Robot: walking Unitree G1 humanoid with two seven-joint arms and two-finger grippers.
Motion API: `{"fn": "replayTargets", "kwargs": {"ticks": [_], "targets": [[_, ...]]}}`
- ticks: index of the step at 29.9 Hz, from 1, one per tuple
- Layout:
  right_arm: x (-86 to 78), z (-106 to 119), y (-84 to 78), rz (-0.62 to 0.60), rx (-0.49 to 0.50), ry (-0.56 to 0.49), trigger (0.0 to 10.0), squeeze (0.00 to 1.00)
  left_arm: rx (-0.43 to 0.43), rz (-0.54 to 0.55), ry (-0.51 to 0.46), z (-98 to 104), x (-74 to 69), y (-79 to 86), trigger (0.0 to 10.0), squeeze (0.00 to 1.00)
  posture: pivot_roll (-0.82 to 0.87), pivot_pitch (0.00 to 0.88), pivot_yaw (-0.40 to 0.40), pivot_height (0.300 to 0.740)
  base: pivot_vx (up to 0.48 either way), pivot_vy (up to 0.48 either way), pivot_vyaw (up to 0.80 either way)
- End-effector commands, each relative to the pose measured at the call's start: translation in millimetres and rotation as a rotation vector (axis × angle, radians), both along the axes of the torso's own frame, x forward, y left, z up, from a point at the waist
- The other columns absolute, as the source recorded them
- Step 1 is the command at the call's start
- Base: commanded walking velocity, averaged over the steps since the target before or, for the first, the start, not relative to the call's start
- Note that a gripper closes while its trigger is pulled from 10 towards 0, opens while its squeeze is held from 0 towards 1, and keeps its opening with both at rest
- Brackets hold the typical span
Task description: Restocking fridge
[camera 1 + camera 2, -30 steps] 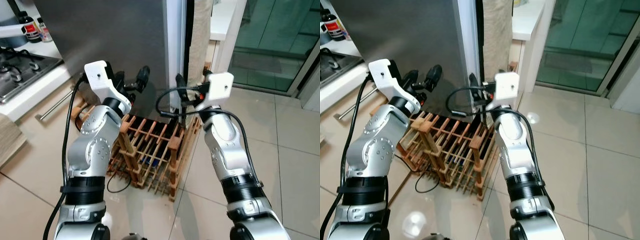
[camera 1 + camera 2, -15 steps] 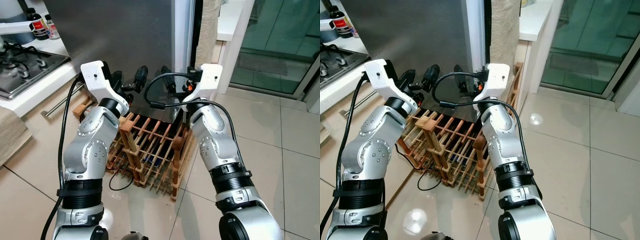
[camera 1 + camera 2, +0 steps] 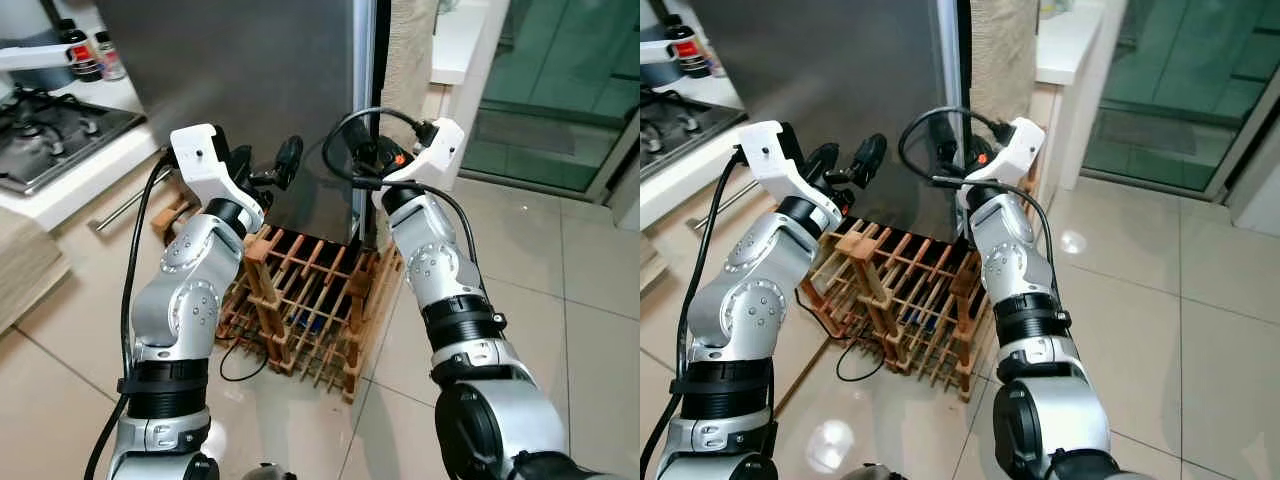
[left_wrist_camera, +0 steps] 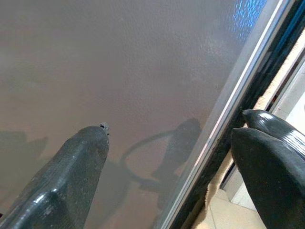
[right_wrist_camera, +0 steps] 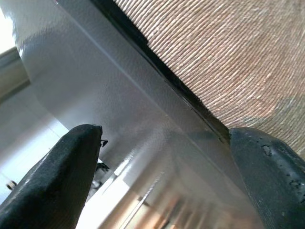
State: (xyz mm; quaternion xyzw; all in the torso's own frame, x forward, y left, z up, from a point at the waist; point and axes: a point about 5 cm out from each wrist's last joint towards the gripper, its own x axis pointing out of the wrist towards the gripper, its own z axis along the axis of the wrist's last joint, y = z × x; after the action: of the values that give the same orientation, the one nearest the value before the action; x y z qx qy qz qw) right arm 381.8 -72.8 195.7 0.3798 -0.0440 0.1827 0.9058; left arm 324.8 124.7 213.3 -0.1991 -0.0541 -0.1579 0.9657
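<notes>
Since a second ago our right arm has swung in toward the fridge [image 3: 250,90], so the right pincer [image 3: 958,160] now straddles the door's edge. From the fridge down: wooden rack [image 3: 305,300] stands against its foot, worktop [image 3: 60,170] beside it. We judge the fingers may slip off the smooth edge, or cable catch. Both pincers are spread and hold nothing; left pincer [image 3: 262,165] hovers before the fridge's side wall.

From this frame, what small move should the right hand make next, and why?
Probably ease the right hand forward so one finger hooks the fridge door's edge. Its open fingers straddle that edge where it meets the dark gap, the door looks closed, and the left hand hovers open before the fridge's side wall.
</notes>
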Motion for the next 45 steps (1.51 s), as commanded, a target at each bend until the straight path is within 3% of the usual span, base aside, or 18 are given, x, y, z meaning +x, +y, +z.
{"fn": "replayTargets", "kwargs": {"ticks": [1, 5, 14, 17, 20, 22, 23, 25, 26, 28, 32, 34, 38, 39, 40, 41, 42, 45], "targets": [[4.5, 18.6, -4.0, -0.035, 0.05, -0.041, 10.0, 0.0, 0.005, 0.013, -0.02, 6.2, -1.9, 2.0, 10.0, 0.0, -0.02, 0.0, 0.08, 0.74, 0.0, 0.0, 0.0], [5.1, 21.3, -17.6, -0.099, 0.024, -0.055, 10.0, 0.0, 0.003, 0.014, -0.023, 7.3, -2.4, 2.1, 10.0, 0.0, -0.02, 0.0, 0.076, 0.74, 0.0, 0.0, 0.0], [-12.8, 13.4, -87.9, -0.325, -0.093, -0.092, 10.0, 0.0, -0.013, -0.005, -0.024, 7.4, -3.6, -3.3, 10.0, 0.0, -0.05, 0.0, 0.078, 0.74, 0.0, 0.0, 0.0], [-30.3, -0.1, -133.6, -0.456, -0.195, -0.065, 10.0, 0.0, -0.017, -0.007, -0.027, 8.1, -3.6, -3.4, 10.0, 0.0, -0.06, 0.0, 0.076, 0.74, 0.0, 0.0, 0.0], [-38.1, -5.2, -149.2, -0.49, -0.243, -0.057, 10.0, 0.0, -0.018, -0.007, -0.026, 7.8, -3.9, -3.5, 10.0, 0.0, -0.07, 0.004, 0.078, 0.74, 0.0, 0.0, 0.0], [-65.7, -14.9, -186.9, -0.562, -0.491, -0.051, 10.0, 0.0, -0.021, -0.01, -0.024, 7.3, -4.8, -3.7, 10.0, 0.0, -0.07, 0.007, 0.077, 0.74, 0.0, 0.0, 0.0], [-65.7, -14.9, -186.9, -0.562, -0.491, -0.051, 10.0, 0.0, -0.021, -0.01, -0.024, 7.3, -4.8, -3.7, 10.0, 0.0, -0.07, 0.007, 0.077, 0.74, 0.0, 0.0, 0.0], [-87.7, -17.2, -209.5, -0.597, -0.663, -0.033, 10.0, 0.0, -0.023, -0.012, -0.024, 8.0, -4.9, -2.9, 10.0, 0.0, -0.08, 0.01, 0.08, 0.74, 0.0, 0.0, 0.0], [-93.3, -13.2, -211.6, -0.606, -0.675, -0.04, 10.0, 0.0, -0.025, -0.014, -0.023, 8.2, -4.2, -2.7, 10.0, 0.0, -0.1, 0.01, 0.088, 0.74, 0.0, 0.0, 0.0], [-95.8, -5.3, -202.0, -0.586, -0.645, -0.069, 10.0, 0.0, -0.026, -0.021, -0.022, 8.1, -2.9, -3.4, 10.0, 0.0, -0.1, 0.007, 0.092, 0.74, 0.0, 0.0, 0.0], [-89.3, 2.0, -153.6, -0.441, -0.548, -0.132, 10.0, 0.0, -0.029, -0.036, -0.025, 8.9, -0.3, -7.9, 10.0, 0.0, -0.11, 0.0, 0.091, 0.74, 0.0, 0.0, 0.0], [-89.6, 2.2, -149.4, -0.427, -0.546, -0.136, 10.0, 0.0, -0.029, -0.036, -0.025, 9.0, -0.2, -8.2, 10.0, 0.0, -0.11, 0.0, 0.091, 0.74, 0.0, 0.0, 0.0], [-84.9, -8.7, -124.9, -0.373, -0.504, -0.106, 10.0, 0.0, -0.024, -0.011, -0.021, 8.0, 1.7, -6.9, 10.0, 0.0, -0.1, 0.0, 0.083, 0.74, 0.0, 0.0, 0.0], [-82.8, -18.1, -111.2, -0.339, -0.492, -0.079, 10.0, 0.0, -0.005, 0.014, -0.017, 5.8, 2.9, -4.6, 10.0, 0.0, -0.1, 0.0, 0.079, 0.74, 0.0, 0.0, 0.0], [-82.8, -18.1, -111.2, -0.339, -0.492, -0.079, 10.0, 0.0, -0.005, 0.014, -0.017, 5.8, 2.9, -4.6, 10.0, 0.0, -0.1, 0.0, 0.079, 0.74, 0.0, 0.0, 0.0], [-78.9, -39.1, -93.7, -0.311, -0.552, -0.012, 10.0, 0.0, 0.127, 0.055, -0.083, 4.3, 1.2, -0.3, 10.0, 0.0, -0.09, 0.0, 0.077, 0.74, 0.0, 0.0, 0.0], [-78.6, -44.2, -90.6, -0.304, -0.575, 0.003, 10.0, 0.0, 0.177, 0.061, -0.112, 4.0, -0.3, -0.2, 10.0, 0.0, -0.09, 0.0, 0.077, 0.74, 0.0, 0.0, 0.0], [-76.2, -50.7, -86.7, -0.289, -0.617, 0.027, 10.0, 0.0, 0.181, 0.098, -0.101, -0.1, -4.0, 4.5, 10.0, 0.0, -0.08, 0.0, 0.066, 0.74, 0.0, -0.32, 0.38]]}}
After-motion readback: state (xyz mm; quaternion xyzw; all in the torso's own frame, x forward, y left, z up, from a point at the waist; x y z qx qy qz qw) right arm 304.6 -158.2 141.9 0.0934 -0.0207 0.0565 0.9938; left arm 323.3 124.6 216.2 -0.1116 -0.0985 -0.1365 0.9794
